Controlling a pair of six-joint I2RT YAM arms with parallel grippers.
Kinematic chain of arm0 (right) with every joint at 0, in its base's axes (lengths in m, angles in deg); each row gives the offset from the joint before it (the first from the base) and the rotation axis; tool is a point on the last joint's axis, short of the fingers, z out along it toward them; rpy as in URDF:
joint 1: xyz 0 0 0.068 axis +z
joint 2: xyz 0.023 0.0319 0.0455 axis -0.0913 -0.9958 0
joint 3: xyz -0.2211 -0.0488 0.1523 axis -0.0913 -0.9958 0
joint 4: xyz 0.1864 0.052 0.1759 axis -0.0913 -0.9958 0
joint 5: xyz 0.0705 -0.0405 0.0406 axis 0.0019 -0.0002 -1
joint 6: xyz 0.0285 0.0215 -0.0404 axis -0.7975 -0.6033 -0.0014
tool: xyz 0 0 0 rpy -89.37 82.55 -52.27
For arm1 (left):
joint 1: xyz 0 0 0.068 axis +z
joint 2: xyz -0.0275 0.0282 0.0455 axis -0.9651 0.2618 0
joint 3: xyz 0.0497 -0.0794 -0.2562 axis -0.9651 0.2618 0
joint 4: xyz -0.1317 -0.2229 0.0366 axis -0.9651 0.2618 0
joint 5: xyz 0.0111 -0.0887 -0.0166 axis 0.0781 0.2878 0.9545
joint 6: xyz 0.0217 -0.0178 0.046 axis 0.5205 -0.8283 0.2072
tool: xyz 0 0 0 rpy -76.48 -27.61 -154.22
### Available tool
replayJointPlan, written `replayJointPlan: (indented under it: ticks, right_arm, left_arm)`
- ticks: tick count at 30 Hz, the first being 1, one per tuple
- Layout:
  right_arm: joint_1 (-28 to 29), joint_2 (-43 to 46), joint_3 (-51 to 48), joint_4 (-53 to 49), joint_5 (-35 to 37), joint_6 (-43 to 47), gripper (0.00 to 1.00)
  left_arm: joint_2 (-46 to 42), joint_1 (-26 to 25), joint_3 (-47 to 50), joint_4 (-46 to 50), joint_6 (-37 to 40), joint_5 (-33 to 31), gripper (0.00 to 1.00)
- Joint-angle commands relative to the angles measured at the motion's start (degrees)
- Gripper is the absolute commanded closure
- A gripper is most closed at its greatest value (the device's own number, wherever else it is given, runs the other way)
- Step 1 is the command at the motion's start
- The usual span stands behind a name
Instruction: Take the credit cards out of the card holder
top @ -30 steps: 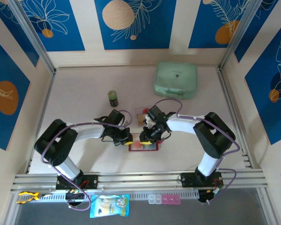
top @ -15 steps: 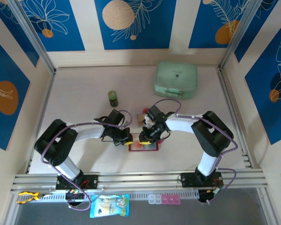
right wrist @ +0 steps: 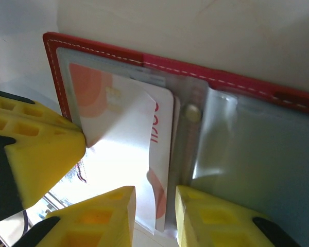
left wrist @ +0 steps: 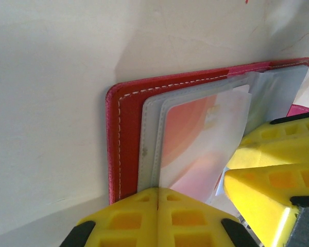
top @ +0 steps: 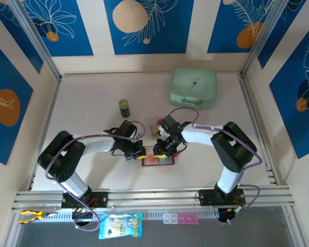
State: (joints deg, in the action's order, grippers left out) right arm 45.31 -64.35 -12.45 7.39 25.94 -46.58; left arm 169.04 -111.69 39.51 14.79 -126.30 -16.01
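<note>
The card holder [left wrist: 124,128] lies open and flat on the table [top: 92,98], midway between the left and right edges and closer to the near edge. Its red stitched cover faces down and its clear sleeves [right wrist: 247,154] face up. One credit card [right wrist: 121,121], pale with an orange patch and red marks, sits in a sleeve by the snap stud [right wrist: 191,112], its lower end poking past the sleeve's mouth. The left gripper [left wrist: 157,194] has its yellow jaws pressed together on the edge of the holder's clear sleeves. The right gripper [right wrist: 154,198] is slightly open, its jaws astride the card's protruding end without visibly pinching it. A mint-green case [top: 193,87] rests closed near the far right corner, its contents hidden.
</note>
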Motion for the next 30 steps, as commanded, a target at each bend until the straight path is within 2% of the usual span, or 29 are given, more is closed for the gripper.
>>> replayJointPlan:
  ticks: [1,9,30]
  right_arm:
    - [0.42,0.92,0.89,-2.99,1.46,0.88,0.72]
    - [0.79,3.14,0.13,0.33,0.63,0.88,0.74]
    - [0.97,-0.86,1.37,2.00,-1.77,1.31,0.77]
  left_arm:
    - [0.28,0.39,1.32,3.05,1.47,-0.64,0.95]
    - [0.52,0.39,1.04,3.14,1.66,-0.49,0.95]
    - [0.04,0.44,0.94,3.58,1.65,-0.69,0.95]
